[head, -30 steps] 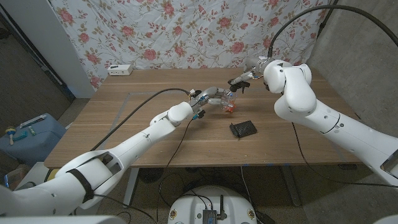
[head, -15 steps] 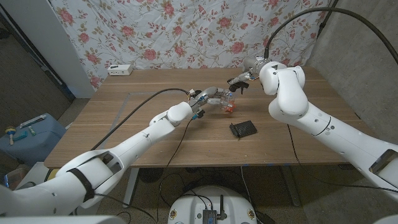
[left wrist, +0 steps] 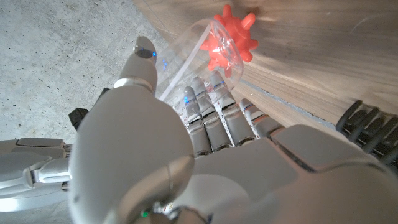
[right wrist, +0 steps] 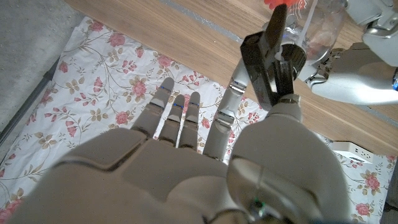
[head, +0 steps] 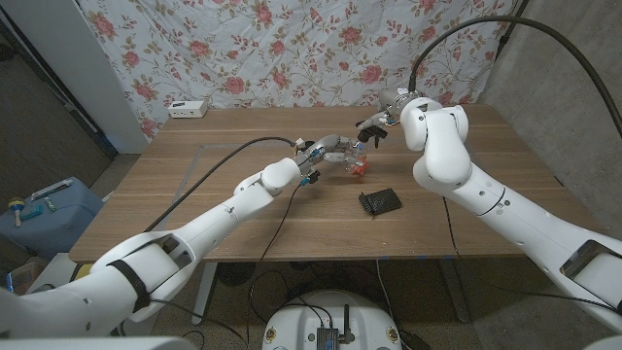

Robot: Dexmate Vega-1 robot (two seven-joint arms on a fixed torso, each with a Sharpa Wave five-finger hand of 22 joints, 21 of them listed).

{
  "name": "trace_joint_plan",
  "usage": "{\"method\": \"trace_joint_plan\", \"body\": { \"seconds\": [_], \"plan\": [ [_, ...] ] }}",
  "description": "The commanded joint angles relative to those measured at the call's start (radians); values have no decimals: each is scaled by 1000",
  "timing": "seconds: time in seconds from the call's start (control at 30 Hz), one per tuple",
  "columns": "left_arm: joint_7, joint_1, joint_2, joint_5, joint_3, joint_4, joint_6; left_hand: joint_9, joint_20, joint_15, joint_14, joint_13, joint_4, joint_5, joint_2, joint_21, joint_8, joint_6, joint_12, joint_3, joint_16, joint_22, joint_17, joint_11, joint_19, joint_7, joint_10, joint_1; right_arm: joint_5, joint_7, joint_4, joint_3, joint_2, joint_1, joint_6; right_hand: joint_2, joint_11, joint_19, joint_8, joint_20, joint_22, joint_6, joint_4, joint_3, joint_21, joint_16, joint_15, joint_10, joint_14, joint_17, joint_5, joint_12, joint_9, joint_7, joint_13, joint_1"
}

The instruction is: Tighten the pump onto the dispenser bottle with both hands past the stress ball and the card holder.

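I see my left hand (head: pixel 326 151) grasping the clear bottle (left wrist: pixel 205 46) — red ball (head: pixel 359 169) just beyond its fingers; right hand (right wrist: pixel 249 93) pinching the black pump (right wrist: pixel 268 50) | card holder (head: pixel 380 201) nearer me

Clear dispenser bottle (head: pixel 348 156) with black pump (head: pixel 372 130), red stress ball (head: pixel 359 168), black card holder (head: pixel 380 201).

Bottle: transparent plastic, tilted, raised above the table near its middle, gripped in the left hand (head: pixel 326 153); the left wrist view shows it clear-walled, fingers wrapped around it. Pump: black, with a ribbed collar, set at the bottle's mouth, pinched by the right hand (right wrist: pixel 249 118). Stress ball: red, spiked, seen through the bottle's clear wall, just beside the bottle on the wood. Card holder: black, ridged, lying on the table, nearer the front edge, apart from the bottle.
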Motion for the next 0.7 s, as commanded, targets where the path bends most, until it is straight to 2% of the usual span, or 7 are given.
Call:
{"method": "trace_joint_plan", "body": {
  "seconds": [0.03, 0.27, 0.3, 0.43, 0.53, 0.63, 0.7],
  "plan": [
    [-12, -19, -18, -3, 8, 37, -14, 6, -96, -53, 5, 1, 81, 4, 73, -1, 5, 76, 6, 88, 2, 3, 2, -10, 12, -6, 20, -58, -49, -19, 28, 43, 54, -37, 38, 7, -9, 19, 19, -1, 4, 38, -5, 12, 6, 8, -5, 22, 17, 4, -1, 7, 2, 0, 2, 11],
    [-16, -30, -29, -3, 12, 61, -23, 6, -95, -54, 5, 1, 81, 5, 74, 0, 5, 76, 6, 88, 2, 3, 2, -12, 13, -6, 20, -58, -53, -35, 34, 63, 72, -53, 51, 15, -10, 34, 36, -6, 4, 89, -14, 26, 7, 10, -13, 49, 40, 4, -2, 8, -11, -1, 1, 21],
    [-15, -31, -29, -2, 13, 62, -24, 6, -95, -54, 4, 1, 80, 5, 74, 0, 4, 75, 6, 88, 2, 3, 2, -12, 13, -6, 21, -57, -52, -36, 35, 65, 74, -55, 52, 20, -18, 35, 36, -7, 4, 92, -16, 30, 6, 10, -14, 54, 43, 4, -2, 8, -16, 0, 1, 25],
    [-16, -31, -30, -3, 13, 63, -23, 6, -95, -54, 5, 1, 80, 5, 74, 0, 4, 75, 6, 89, 2, 3, 2, -10, 13, -6, 20, -57, -52, -42, 39, 72, 81, -60, 56, 24, -11, 41, 46, -9, 4, 110, -20, 38, 6, 10, -15, 67, 51, 4, -3, 8, -16, -2, 1, 28],
    [-13, -29, -29, -3, 13, 59, -19, 6, -94, -53, 4, 2, 80, 5, 73, 0, 5, 77, 6, 89, 2, 3, 2, -10, 13, -6, 20, -57, -55, -54, 43, 74, 90, -65, 53, 31, -20, 47, 57, -10, 4, 133, -26, 49, 5, 11, -21, 80, 64, 3, -3, 8, -18, -7, 1, 38],
    [-12, -27, -28, -4, 13, 56, -17, 6, -94, -53, 5, 2, 81, 5, 74, 0, 5, 77, 5, 89, 3, 3, 2, -13, 14, -6, 19, -57, -60, -60, 48, 74, 97, -66, 52, 33, -13, 51, 65, -11, 4, 152, -33, 59, 4, 11, -25, 96, 74, 3, -4, 10, -21, -6, 0, 46],
    [-11, -25, -27, -5, 12, 53, -16, 6, -95, -53, 5, 2, 80, 5, 74, 0, 5, 77, 5, 89, 3, 3, 2, -8, 14, -5, 19, -56, -63, -64, 51, 74, 101, -67, 52, 35, -19, 54, 69, -11, 4, 167, -38, 67, 4, 11, -29, 106, 83, 2, -4, 10, -28, -4, 0, 52]
  ]
}}
